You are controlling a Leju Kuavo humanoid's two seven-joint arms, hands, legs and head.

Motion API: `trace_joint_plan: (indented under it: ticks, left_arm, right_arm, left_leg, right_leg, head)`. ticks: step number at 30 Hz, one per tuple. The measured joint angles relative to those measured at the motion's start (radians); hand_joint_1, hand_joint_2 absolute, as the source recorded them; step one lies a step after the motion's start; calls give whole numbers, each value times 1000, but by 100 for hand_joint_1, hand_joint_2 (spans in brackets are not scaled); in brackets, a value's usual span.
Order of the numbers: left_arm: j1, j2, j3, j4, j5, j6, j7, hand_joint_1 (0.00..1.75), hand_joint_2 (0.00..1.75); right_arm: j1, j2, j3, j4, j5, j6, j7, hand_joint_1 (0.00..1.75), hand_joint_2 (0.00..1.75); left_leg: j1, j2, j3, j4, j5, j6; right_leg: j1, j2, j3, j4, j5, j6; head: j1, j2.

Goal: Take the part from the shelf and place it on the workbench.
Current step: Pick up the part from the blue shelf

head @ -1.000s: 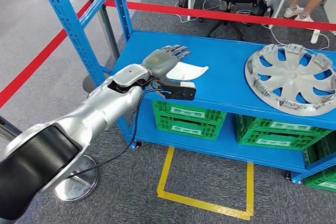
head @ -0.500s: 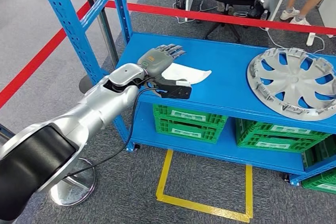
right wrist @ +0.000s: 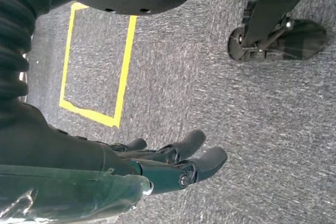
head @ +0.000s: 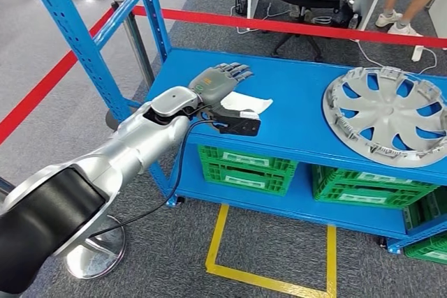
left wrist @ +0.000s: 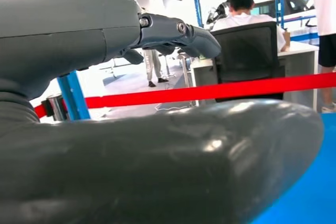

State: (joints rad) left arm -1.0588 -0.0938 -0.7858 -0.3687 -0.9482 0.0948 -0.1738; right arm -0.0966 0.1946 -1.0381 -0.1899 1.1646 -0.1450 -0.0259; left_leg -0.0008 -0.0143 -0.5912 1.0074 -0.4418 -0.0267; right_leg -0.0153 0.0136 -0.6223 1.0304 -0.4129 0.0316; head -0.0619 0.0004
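I'm at the reach step: my left hand [head: 217,82] hovers open, fingers spread, over the white part [head: 246,101] lying on the blue shelf [head: 295,88]; next I must lower and grip it.

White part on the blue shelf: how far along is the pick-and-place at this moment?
Nothing looks done yet: the white part lies flat on the blue shelf. In hand: the left hand is stretched out over the part's near end with fingers extended, and no grip is visible. The right hand hangs over the floor, holding nothing. Left: grasp the part, lift it and carry it to the workbench.
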Motion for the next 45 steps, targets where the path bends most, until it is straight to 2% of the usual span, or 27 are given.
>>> trace_joint_plan:
  ticks: [2, 4, 5, 6, 7, 9, 10, 12, 13, 14, 17, 18, 21, 23, 25, 31, 37, 45]
  left_arm:
    - [-2, 0, 0, 0, 0, 0, 1, 0, 0]
    - [-1, 0, -1, 0, 0, 0, 1, 0, 0]
    - [2, 0, -2, 0, -1, 0, 1, 0, 0]
    - [4, 0, -2, 0, 0, -1, 1, 0, 0]
    - [5, 1, -2, 0, 0, -1, 1, 0, 0]
    - [2, 1, -2, 0, 0, -1, 2, 0, 0]
    - [-1, 2, -2, 0, 0, 0, 2, 0, 0]
    - [-3, 1, -2, 0, 3, 3, 2, 0, 0]
    - [-2, 1, -1, 0, 8, 8, 1, 0, 0]
    - [0, 1, 1, 0, 17, 15, -1, 0, 0]
    - [9, 4, 11, 0, 46, 40, -12, 0, 0]
    - [13, 5, 13, 0, 51, 46, -15, 0, 44]
    - [26, 8, 20, 0, 56, 57, -18, 0, 175]
    - [30, 11, 26, 0, 57, 59, -17, 0, 175]
    - [32, 12, 29, 0, 58, 60, -13, 0, 175]
    - [38, 14, 27, 1, 30, 54, -4, 0, 175]
    - [45, 19, 13, 8, -5, 3, -10, 0, 175]
    - [80, 59, 1, 18, 39, 15, -104, 0, 175]
  right_arm:
    - [0, 0, 0, 0, 0, 0, 0, 0, 175]
    - [0, 0, 0, 0, 0, 0, 0, 0, 175]
    - [0, 0, 0, 0, 0, 0, 0, 0, 175]
    - [0, 0, 0, 0, 0, 0, 0, 0, 175]
    - [0, 0, 0, 0, 0, 0, 0, 0, 175]
    - [0, 0, 0, 0, 0, 0, -1, 0, 175]
    - [1, 0, 0, 0, 0, 0, -1, 0, 175]
    - [1, 0, 0, 0, 0, -1, -2, 0, 175]
    - [1, 0, 0, 0, 0, -1, -2, 0, 175]
    - [2, 0, 0, 0, 1, -1, -2, 0, 175]
    - [3, 0, 0, 0, 3, -2, -1, 0, 175]
    - [3, 0, 0, 0, 3, -2, 0, 0, 175]
    - [3, 0, 0, 0, 4, -3, 0, 0, 175]
    - [3, 0, 0, 0, 4, -3, 0, 0, 175]
    - [3, 0, 0, 0, 5, -3, 0, 0, 175]
    - [3, 0, 0, 0, 7, -4, 0, 0, 175]
    - [3, 0, 0, 0, 10, -4, -6, 0, 175]
    - [2, 1, 0, 0, 23, 1, -7, 0, 175]
  left_leg:
    - [1, 2, -45, 91, -47, -9]
    - [1, 3, -125, 232, -99, -12]
    - [1, 3, -154, 276, -105, -12]
    - [1, 3, -167, 284, -89, -9]
    - [0, 3, -158, 250, -55, -5]
    - [-3, 3, -101, 114, 29, 8]
    - [-5, 4, -73, 50, 54, 12]
    - [-9, 3, -46, -9, 64, 18]
    - [-10, 3, -43, -16, 61, 19]
    - [-10, 2, -41, -20, 64, 17]
    - [-6, 0, -36, -33, 71, 10]
    - [-7, -1, -37, -33, 70, 12]
    - [-10, -2, -37, -32, 68, 18]
    - [-11, -2, -37, -31, 67, 21]
    - [-11, -2, -37, -31, 67, 23]
    - [-10, -2, -37, -31, 70, 25]
    - [-7, -2, -37, -32, 71, 23]
    - [-7, -1, -37, -32, 72, 22]
  right_leg:
    - [-2, -1, 6, -1, -4, -10]
    - [-2, -2, 10, -1, -9, -16]
    - [-1, -3, 13, -1, -11, -17]
    - [-1, -2, 16, -1, -14, -18]
    - [-1, -1, 21, -1, -17, -17]
    - [0, 2, 30, -1, -24, -14]
    - [2, 3, 32, 0, -28, -10]
    - [3, 3, 34, -2, -33, 0]
    - [3, 3, 36, -7, -33, 5]
    - [4, 2, 40, -12, -31, 5]
    - [7, -1, 48, -25, -25, -15]
    - [7, -2, 49, -29, -25, -18]
    - [6, -3, 53, -37, -23, -9]
    - [4, -3, 54, -41, -22, 4]
    - [3, -3, 55, -43, -21, 13]
    - [4, -3, 54, -42, -20, 15]
    - [7, -3, 54, -41, -20, 14]
    - [7, -3, 53, -40, -20, 14]
  head:
    - [-3, 0]
    - [-4, 0]
    - [-4, 0]
    - [-5, 0]
    - [-5, 0]
    - [-5, 0]
    - [-5, 0]
    - [-4, 0]
    - [-4, 0]
    - [-3, 0]
    - [1, 0]
    - [2, 0]
    - [2, 0]
    - [1, 0]
    - [1, 0]
    - [1, 0]
    - [1, 0]
    - [1, 0]
